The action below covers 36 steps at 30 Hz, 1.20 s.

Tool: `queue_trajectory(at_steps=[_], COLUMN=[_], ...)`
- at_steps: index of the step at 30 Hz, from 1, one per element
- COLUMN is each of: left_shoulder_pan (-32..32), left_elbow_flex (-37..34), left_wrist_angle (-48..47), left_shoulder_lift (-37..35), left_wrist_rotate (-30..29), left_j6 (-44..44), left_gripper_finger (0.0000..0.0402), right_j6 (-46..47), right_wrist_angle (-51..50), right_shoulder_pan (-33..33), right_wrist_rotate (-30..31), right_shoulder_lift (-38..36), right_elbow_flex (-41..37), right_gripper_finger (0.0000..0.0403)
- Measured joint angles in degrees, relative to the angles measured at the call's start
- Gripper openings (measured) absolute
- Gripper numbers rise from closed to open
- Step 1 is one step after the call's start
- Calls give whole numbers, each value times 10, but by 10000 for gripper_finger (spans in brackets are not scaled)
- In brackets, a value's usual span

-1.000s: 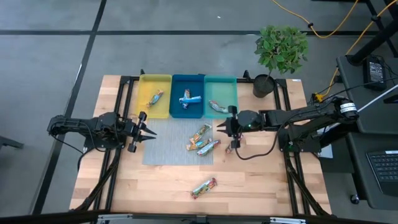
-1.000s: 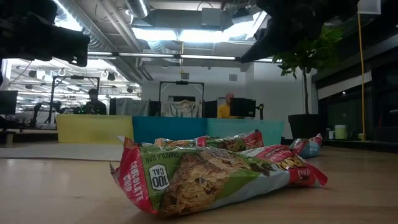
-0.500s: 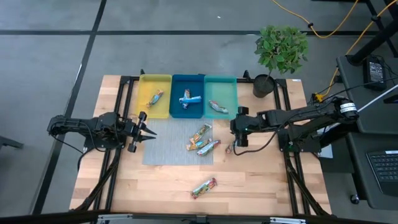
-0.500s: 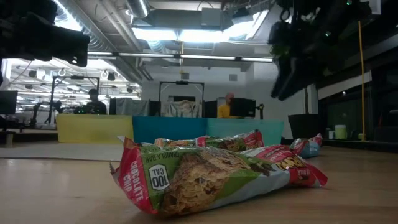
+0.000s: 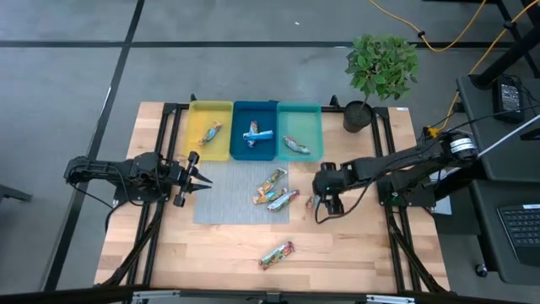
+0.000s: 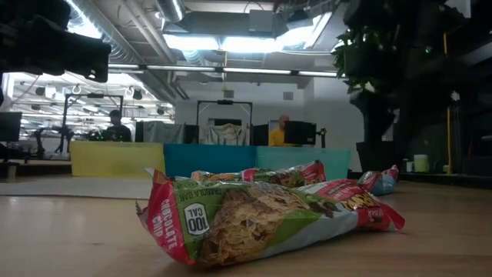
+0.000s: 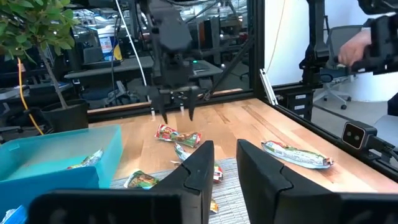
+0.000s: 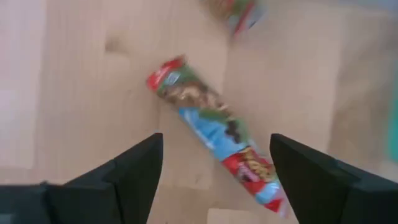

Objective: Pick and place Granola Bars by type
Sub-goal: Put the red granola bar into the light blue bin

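Bar [image 8: 214, 134] lies directly under the right end effector [image 5: 327, 203], spread fingers [image 8: 134, 168] straddling it, long axis skewed to them; the left [image 5: 196, 176], nearly closed, is well apart.

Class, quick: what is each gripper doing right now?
Left gripper: nearly shut, holding nothing, waiting at the mat's edge.
Right gripper: open, empty, over a bar on the table.

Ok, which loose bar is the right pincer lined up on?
The bar alone on bare wood just right of the grey mat, under the open right pincer. The other loose bars lie on the mat or near the front edge.
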Motion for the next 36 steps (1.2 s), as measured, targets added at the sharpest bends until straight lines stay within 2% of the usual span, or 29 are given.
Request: queue_trajectory(at_steps=[9, 13, 21, 27, 36], left_shoulder_pan=[0, 0, 0, 0, 0], left_elbow_flex=[0, 0, 0, 0, 0], left_wrist_angle=[0, 0, 0, 0, 0], left_shoulder_lift=[0, 0, 0, 0, 0], left_wrist_rotate=[0, 0, 0, 0, 0], left_j6=[0, 0, 0, 0, 0], left_gripper_finger=[60, 59, 65, 60, 59], right_j6=[-16, -16, -16, -16, -13], right_wrist_angle=[5, 7, 56, 95, 96], right_shoulder_pan=[17, 17, 14, 13, -5], right_wrist_rotate=[18, 50, 65, 56, 48], right_shoulder_lift=[89, 101, 105, 105, 105], right_elbow_flex=[0, 0, 0, 0, 0], right_gripper_finger=[297, 297, 287, 226, 85])
